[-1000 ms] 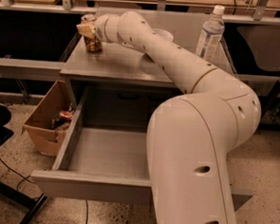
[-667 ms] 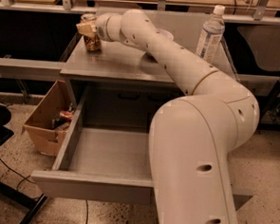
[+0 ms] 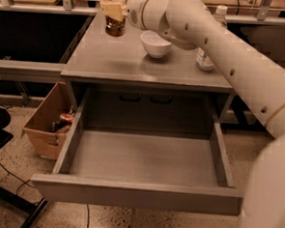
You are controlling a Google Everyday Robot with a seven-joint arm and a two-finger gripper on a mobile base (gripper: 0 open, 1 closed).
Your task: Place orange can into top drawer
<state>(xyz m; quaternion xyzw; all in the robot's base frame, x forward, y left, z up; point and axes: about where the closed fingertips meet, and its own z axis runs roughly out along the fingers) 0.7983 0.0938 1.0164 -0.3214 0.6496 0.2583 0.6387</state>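
Note:
The orange can (image 3: 116, 26), orange-brown with a silver top, hangs above the left part of the grey table top (image 3: 112, 61). My gripper (image 3: 113, 10) sits at the end of the white arm that reaches in from the right. Its pale fingers (image 3: 110, 9) are closed around the can's upper part. The can hangs clear of the table. The top drawer (image 3: 137, 195) is pulled wide open below the table and its grey floor is bare.
A white bowl (image 3: 155, 43) stands on the table just right of the can. A clear water bottle (image 3: 205, 56) stands at the right, partly behind my arm. A brown cardboard box (image 3: 44, 124) with clutter sits on the floor left of the drawer.
The arm now sits higher, uncovering the white bowl. The gripper has lifted the can and carried it to the right.

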